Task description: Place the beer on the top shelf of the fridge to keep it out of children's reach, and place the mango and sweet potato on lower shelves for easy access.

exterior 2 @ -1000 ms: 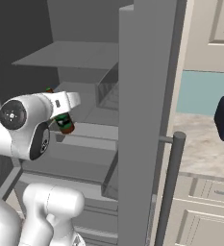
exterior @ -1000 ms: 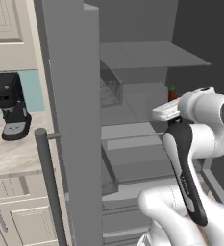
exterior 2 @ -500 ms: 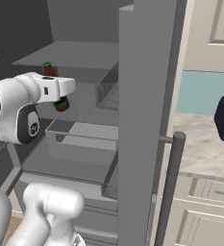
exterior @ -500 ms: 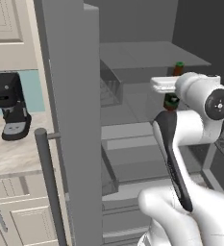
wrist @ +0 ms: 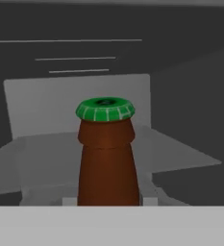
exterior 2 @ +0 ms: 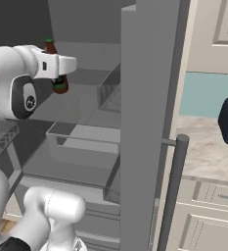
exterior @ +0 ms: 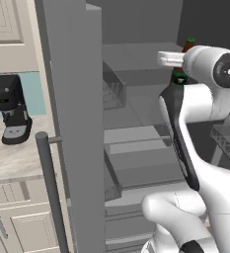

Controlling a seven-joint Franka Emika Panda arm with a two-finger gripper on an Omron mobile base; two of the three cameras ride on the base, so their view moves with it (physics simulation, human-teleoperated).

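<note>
My gripper (exterior 2: pixel 57 72) is shut on the beer (exterior 2: pixel 60 86), a brown bottle with a dark green label, held upright in front of the open fridge (exterior: pixel 136 113). In the hand view its neck (wrist: pixel 106 166) and green cap stand straight ahead, and beyond them lies the pale grey top shelf (wrist: pixel 180 154). Its cap and label (exterior: pixel 179 76) peek out behind my white hand in the left base view, level with the top shelf (exterior: pixel 131 57). Lower shelves (exterior 2: pixel 86 110) lie beneath. The mango and the sweet potato are out of view.
The grey fridge door (exterior: pixel 72 99) stands open close by, its bar handle (exterior: pixel 50 188) towards me. A wire basket (exterior: pixel 114 91) hangs under the top shelf, above a grey drawer (exterior 2: pixel 81 142). A black coffee machine (exterior: pixel 10 108) stands on the counter beside beige cupboards (exterior 2: pixel 203 225).
My arm has lifted the beer from middle-shelf height up to the level of the top shelf and drawn it slightly back from the fridge interior. The fridge and the base have not moved.
</note>
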